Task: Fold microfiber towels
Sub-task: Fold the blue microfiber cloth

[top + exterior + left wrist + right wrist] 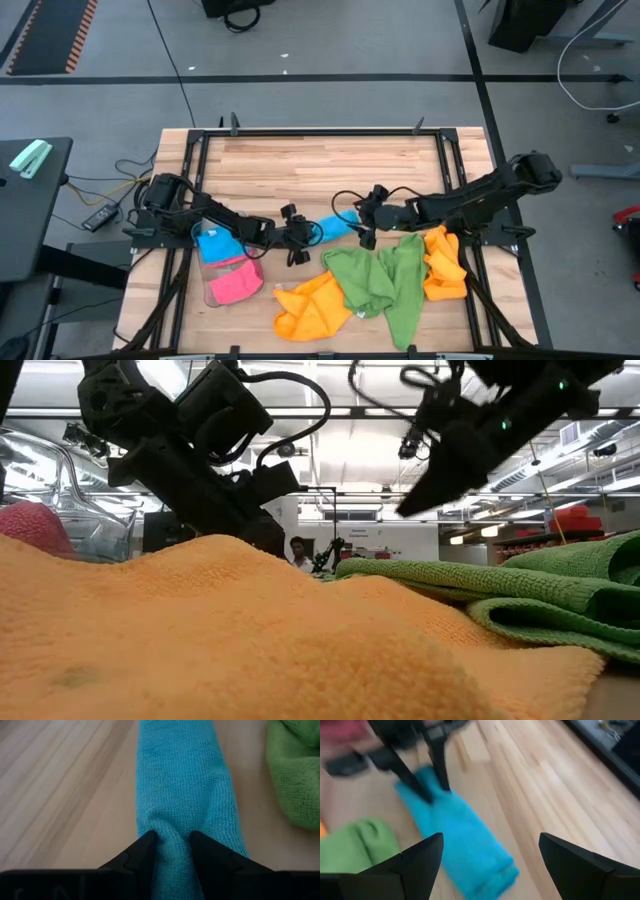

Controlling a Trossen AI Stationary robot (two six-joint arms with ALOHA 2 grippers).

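Landmark for all places: the blue towel, lying as a long narrow strip on the wooden table near its middle.

1. Clear plastic tray, left of the blue towel. It holds a pink towel, and a second patch of blue cloth shows at its far end.
2. Left gripper, at the blue towel's left end. The fingers are pinched together on a bunched ridge of the cloth.
3. Orange towel, toward the table's front edge from the blue towel, crumpled.
4. Green towel, just right of and nearer the front than the blue towel, loose and unfolded.
5. Right gripper, at the blue towel's right end, its fingers spread wide with nothing between them, hanging above the cloth.
6. A second orange towel, well right of the blue towel, partly under the right arm.

Risk: the left pinch takes only a small pucker of pile; a pull could slip it free or drag the strip askew. The green towel lies close enough that the right gripper, closing, might catch its edge as well.

View differences: both wrist views show the pinch itself. The high view alone shows the tray's contents and every towel's placement. In the low view orange and green cloth fill the foreground and hide the blue towel.
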